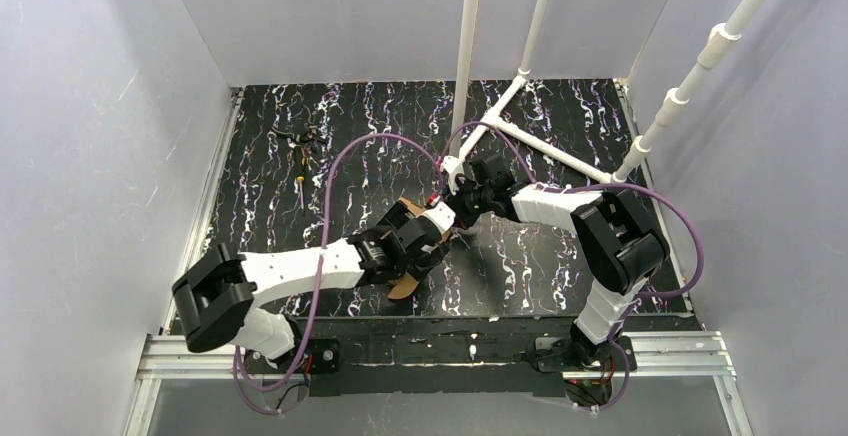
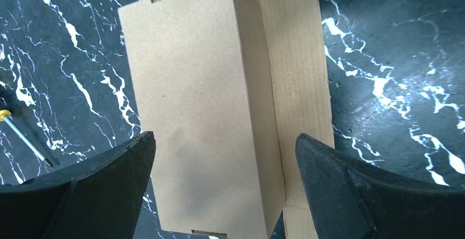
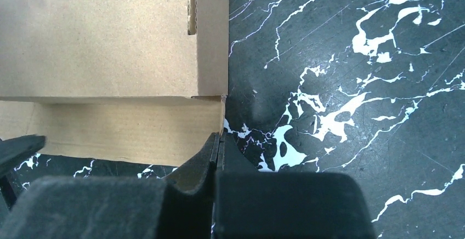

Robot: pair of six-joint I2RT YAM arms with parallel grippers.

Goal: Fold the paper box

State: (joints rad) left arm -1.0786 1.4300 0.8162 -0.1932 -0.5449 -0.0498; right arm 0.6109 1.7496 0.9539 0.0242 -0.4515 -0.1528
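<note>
Two robot arms meet over the paper box (image 2: pixel 192 113) near the middle of a black, white-veined counter (image 1: pixel 570 256). The brown cardboard lies partly folded: a broad panel on top of the raised box, with a side wall going down from its right-hand crease to a lower flap as seen from the left wrist. The left pincer (image 2: pixel 225 142) hangs directly above the flat panel with its jaws spread wide, one black finger (image 2: pixel 109 178) outside the panel's left edge and the other beyond the side wall, neither touching the card. The right pincer (image 3: pixel 219 143) is pressed together, its tips at the end corner of the lower flap; whether any card is nipped between them cannot be told. From overhead the left arm hides most of the box. A thin yellow-handled tool (image 2: pixel 24 137) lies apart to its left.
</note>
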